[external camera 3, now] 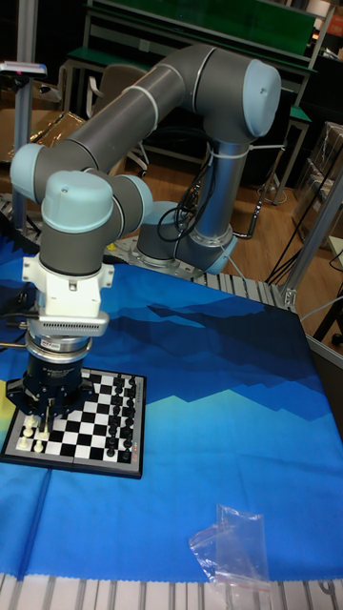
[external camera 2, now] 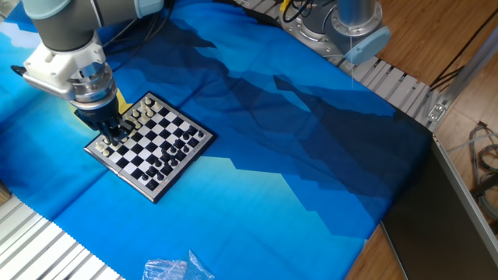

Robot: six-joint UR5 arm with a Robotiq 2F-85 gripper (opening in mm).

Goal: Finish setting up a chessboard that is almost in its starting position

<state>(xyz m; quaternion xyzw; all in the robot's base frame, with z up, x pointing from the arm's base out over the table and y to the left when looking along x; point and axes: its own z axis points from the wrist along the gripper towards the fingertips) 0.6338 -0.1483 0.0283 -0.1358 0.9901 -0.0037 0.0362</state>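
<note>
Nearest the camera in the fixed view, at about six o'clock, we are seeing a clear plastic bag point(external camera 2: 173, 269) lying crumpled on the blue cloth point(external camera 2: 257, 179), well apart from everything else; the tall fixed view is showing it point(external camera 3: 232, 553) low on the cloth, at about five o'clock. A ribbed metal edge point(external camera 2: 39, 249) is running under the cloth's near corner at seven o'clock.

Farther in, at about nine o'clock of the fixed view, the chessboard point(external camera 2: 156, 148) is lying flat on the cloth, turned so one corner is pointing toward the camera. Cream pieces point(external camera 2: 140, 117) are standing along the side nearest the arm, and black pieces point(external camera 2: 175, 152) are crowding the opposite side.

The gripper point(external camera 2: 111, 129) is hanging over the board's nine o'clock corner, among the cream pieces. In the tall fixed view we are looking at it point(external camera 3: 46, 416) from the front: its dark fingers are reaching down to the cream rows, and the wrist body is blocking our sight of the squares behind it. Whether the fingers are closed on a piece or merely spread around one, we cannot tell; the pieces are too small.

Beyond the board, the grey arm point(external camera 3: 181, 105) is arching back to its base point(external camera 3: 191, 253) at twelve o'clock, with cables beside it.
</note>
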